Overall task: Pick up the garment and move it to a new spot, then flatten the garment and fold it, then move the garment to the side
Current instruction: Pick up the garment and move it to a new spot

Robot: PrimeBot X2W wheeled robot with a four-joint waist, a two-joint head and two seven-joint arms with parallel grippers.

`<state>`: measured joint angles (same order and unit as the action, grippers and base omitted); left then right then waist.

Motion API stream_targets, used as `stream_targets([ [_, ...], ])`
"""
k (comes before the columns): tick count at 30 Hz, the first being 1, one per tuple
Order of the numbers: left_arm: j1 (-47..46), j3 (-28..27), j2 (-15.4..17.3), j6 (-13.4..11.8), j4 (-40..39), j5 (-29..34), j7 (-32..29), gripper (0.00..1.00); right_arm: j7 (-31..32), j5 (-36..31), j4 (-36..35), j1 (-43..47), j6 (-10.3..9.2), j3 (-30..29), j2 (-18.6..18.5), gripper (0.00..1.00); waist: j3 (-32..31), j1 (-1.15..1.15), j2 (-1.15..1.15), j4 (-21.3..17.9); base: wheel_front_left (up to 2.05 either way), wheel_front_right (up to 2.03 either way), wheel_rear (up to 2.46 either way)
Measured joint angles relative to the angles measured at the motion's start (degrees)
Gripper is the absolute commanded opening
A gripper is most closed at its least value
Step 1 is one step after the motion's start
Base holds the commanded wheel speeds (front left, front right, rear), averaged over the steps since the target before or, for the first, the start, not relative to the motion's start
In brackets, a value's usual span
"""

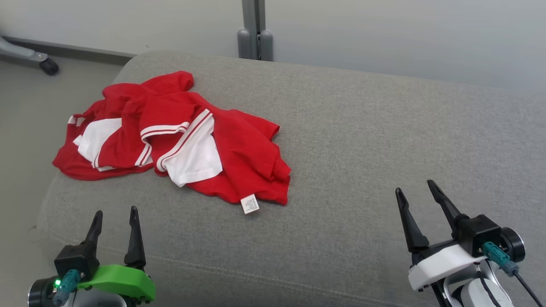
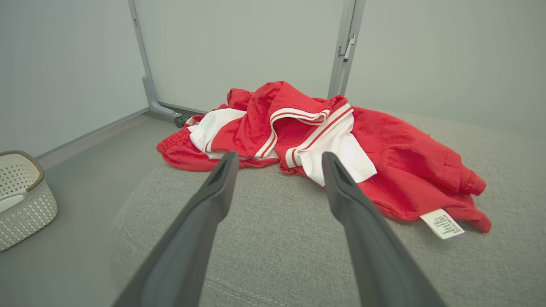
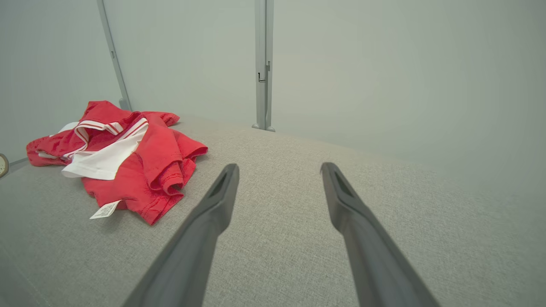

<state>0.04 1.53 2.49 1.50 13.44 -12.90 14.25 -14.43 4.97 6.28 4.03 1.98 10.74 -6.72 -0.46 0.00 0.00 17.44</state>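
A red garment (image 1: pixel 239 145) with white panels and striped trim lies crumpled on the left part of a grey cushioned surface (image 1: pixel 362 140), a white label at its near hem. My left gripper (image 1: pixel 116 216) hovers open near the front left edge, short of the garment (image 2: pixel 401 162). Over the bare fabric at the front right, my right gripper (image 1: pixel 415 190) stands open and empty. From the right wrist the garment (image 3: pixel 149 162) sits off to the left, well away from that gripper (image 3: pixel 279 168). The left gripper (image 2: pixel 279 157) points at the garment's near edge.
A white perforated basket (image 2: pixel 23 200) stands on the floor to the left of the cushion. Grey partition posts (image 1: pixel 255 30) rise behind the far edge, and a castor foot (image 1: pixel 47 65) sits at the back left. The cushion's right half is bare fabric.
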Motion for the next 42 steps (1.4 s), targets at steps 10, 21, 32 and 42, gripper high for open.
stream_targets([
  [10, 0.2, -2.0, 0.0, -0.5, -0.9, -0.1, 0.0, 1.0, 0.0, -1.0, 1.2, -0.6, 0.54, 1.6, 0.9, 1.0, -0.2, 0.0, 0.0, 3.2, 0.0, 0.0, 0.0],
  [21, 0.2, -2.3, 0.0, -0.5, -1.1, -0.1, 0.0, 1.0, 0.0, -1.1, 1.9, -0.6, 0.54, 1.6, 0.9, 1.0, -0.2, 0.0, 0.0, 2.7, 0.0, 0.0, 0.0],
  [32, 0.2, -3.3, 0.0, -0.5, -1.7, -3.7, 0.0, 1.0, 0.0, -1.2, 1.5, -1.4, 0.54, 1.5, 0.9, 1.0, 1.2, 0.0, 0.0, 2.2, 0.0, 0.0, 0.0],
  [42, -5.5, -5.5, -0.3, 0.3, 0.0, -12.6, -0.2, 1.0, 0.0, -2.5, -0.4, -5.6, 1.05, 2.0, -0.2, 1.0, 6.6, 0.0, 0.0, 1.3, 0.0, 0.0, 0.0],
])
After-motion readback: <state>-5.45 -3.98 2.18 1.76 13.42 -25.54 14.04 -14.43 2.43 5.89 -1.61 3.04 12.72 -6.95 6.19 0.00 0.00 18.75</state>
